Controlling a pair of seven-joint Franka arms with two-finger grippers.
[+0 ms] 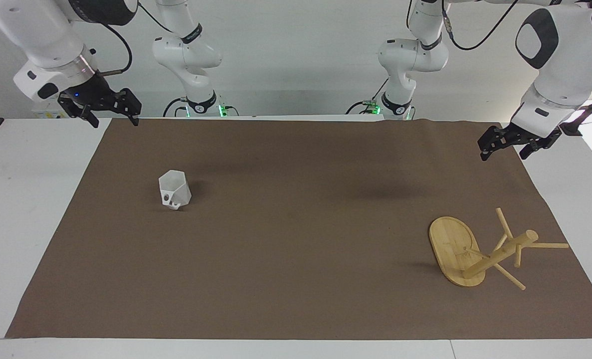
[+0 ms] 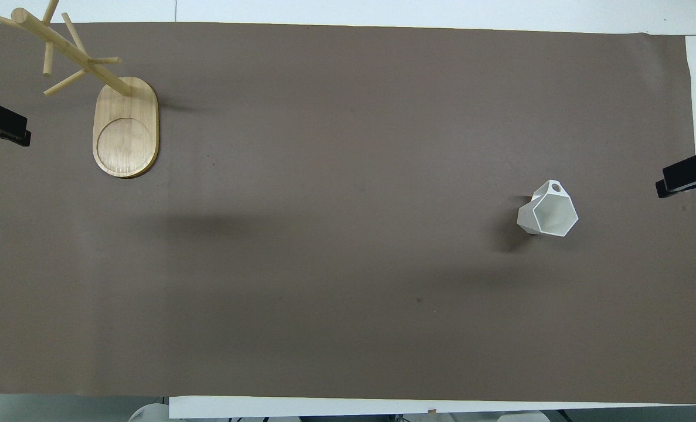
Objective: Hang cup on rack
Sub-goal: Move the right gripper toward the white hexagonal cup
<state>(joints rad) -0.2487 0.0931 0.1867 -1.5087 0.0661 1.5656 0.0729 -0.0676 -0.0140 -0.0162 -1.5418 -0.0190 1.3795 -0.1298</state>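
The white faceted cup (image 1: 174, 189) (image 2: 548, 210) stands on the brown mat toward the right arm's end, rim up, its small looped handle on the side away from the robots. The bamboo rack (image 1: 453, 252) (image 2: 125, 126) stands upright toward the left arm's end, farther from the robots than the cup, with thin pegs branching off its post (image 1: 500, 254). My right gripper (image 1: 115, 119) hangs open and empty over the mat's side edge near the cup. My left gripper (image 1: 504, 151) hangs open and empty over the mat's edge beside the rack.
A brown mat (image 1: 296, 279) covers most of the white table (image 1: 26, 199). Only dark finger parts of the grippers show at the side edges of the overhead view. Bare mat lies between cup and rack.
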